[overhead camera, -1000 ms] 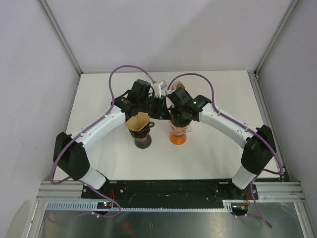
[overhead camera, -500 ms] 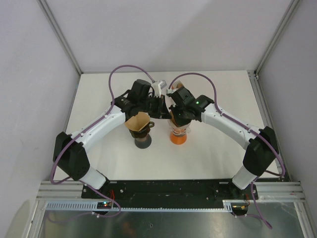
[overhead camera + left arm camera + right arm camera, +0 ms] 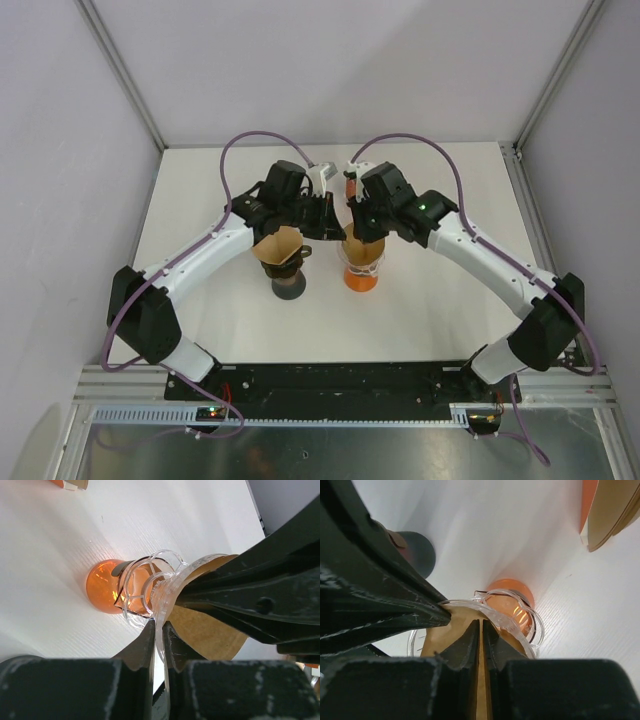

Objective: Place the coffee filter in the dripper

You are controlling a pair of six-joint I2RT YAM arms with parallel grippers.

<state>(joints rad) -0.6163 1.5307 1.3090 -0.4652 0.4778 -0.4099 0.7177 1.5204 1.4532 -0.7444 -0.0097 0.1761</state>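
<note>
On the left we've got the left claw (image 3: pixel 159 626) pinched shut on the clear dripper (image 3: pixel 165 587) rim. The brown coffee filter (image 3: pixel 446 630) sits inside that dripper, and the right claw (image 3: pixel 480 625) is shut on nothing, rising out of the filter.

The white table (image 3: pixel 440 300) carries an orange glass server (image 3: pixel 360 279), a dark round base (image 3: pixel 289 290) just beside it, and an orange holder (image 3: pixel 588 502) farther back.

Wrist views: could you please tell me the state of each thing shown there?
dripper: upright on its orange base.
coffee filter: in the dripper.
left gripper: shut on the dripper's rim.
right gripper: shut and empty, over the coffee filter.
</note>
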